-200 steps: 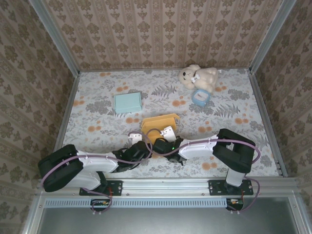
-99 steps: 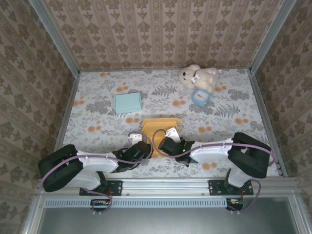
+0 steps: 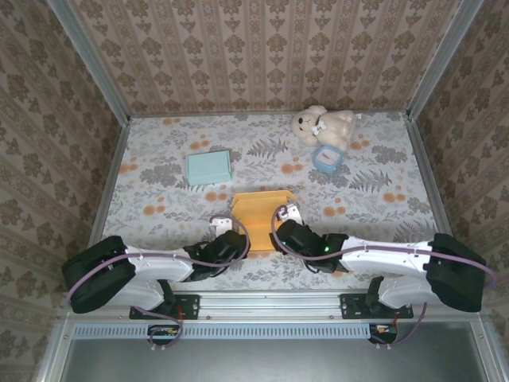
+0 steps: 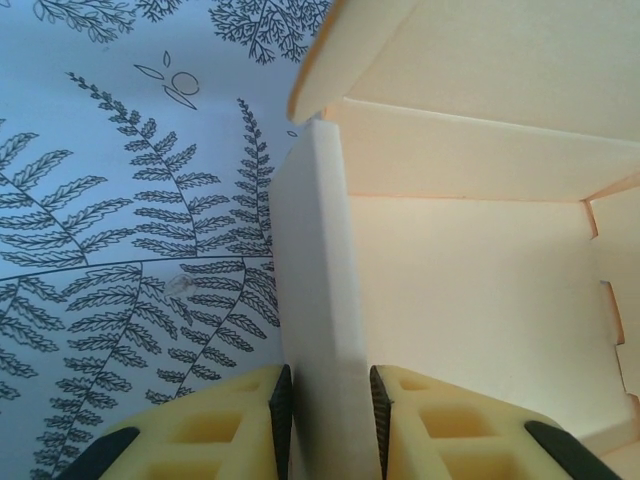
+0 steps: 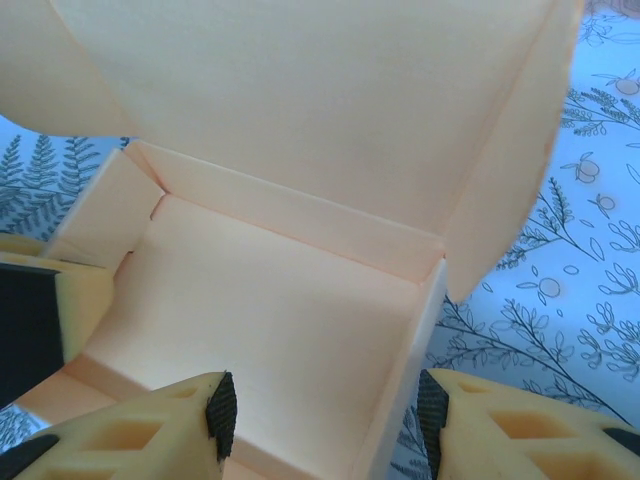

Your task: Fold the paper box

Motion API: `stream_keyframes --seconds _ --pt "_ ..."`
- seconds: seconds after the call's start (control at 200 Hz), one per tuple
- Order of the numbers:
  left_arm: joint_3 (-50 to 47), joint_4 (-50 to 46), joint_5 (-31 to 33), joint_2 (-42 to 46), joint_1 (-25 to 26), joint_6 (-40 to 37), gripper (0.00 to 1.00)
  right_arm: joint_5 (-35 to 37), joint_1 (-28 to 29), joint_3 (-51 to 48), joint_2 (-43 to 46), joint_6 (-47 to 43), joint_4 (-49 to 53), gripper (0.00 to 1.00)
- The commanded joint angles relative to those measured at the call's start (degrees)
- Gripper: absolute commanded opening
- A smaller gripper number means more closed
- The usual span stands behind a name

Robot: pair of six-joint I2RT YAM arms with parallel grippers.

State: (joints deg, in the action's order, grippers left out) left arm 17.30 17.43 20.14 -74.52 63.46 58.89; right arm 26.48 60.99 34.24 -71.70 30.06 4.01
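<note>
Overhead camera, steep downward; both wrist cameras close on apparently the same paper box (image 3: 256,207).

**Gripper pinches box wall**

The gripper (image 4: 328,405) enters from the bottom edge. Its two yellow fingers (image 4: 215,430) press on either face of the left wall (image 4: 318,250) of the box (image 4: 520,250), one outside and one inside. This wall stands upright and runs away from the camera to the back wall (image 4: 470,155), where a flap (image 4: 470,50) leans over the corner. Right of the grip lies the box's pale floor (image 4: 470,320). Left of it, the desk (image 4: 120,200) shows a fern print.
</note>
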Motion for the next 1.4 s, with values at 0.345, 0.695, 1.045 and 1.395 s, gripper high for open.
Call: stream_keyframes --seconds 0.345,0.695,1.045,1.395 --pt "2.7 -10.7 2.6 9.6 0.7 -3.7 0.39 5.9 -1.5 -4.0 25.2 -2.0 12.7 0.57" --pt "4.8 -28.9 10.9 33.2 1.2 -8.3 0.4 2.9 -8.1 -2.1 27.3 -5.2 12.2 0.57" --pt "2.3 -30.6 -2.1 44.3 -19.4 -9.2 0.37 -8.5 -18.2 -2.7 22.9 -6.8 2.5 0.56" --pt "3.6 -24.7 -4.7 36.2 -20.0 -11.0 0.34 -16.5 -17.4 0.7 15.2 -7.3 2.0 0.47"
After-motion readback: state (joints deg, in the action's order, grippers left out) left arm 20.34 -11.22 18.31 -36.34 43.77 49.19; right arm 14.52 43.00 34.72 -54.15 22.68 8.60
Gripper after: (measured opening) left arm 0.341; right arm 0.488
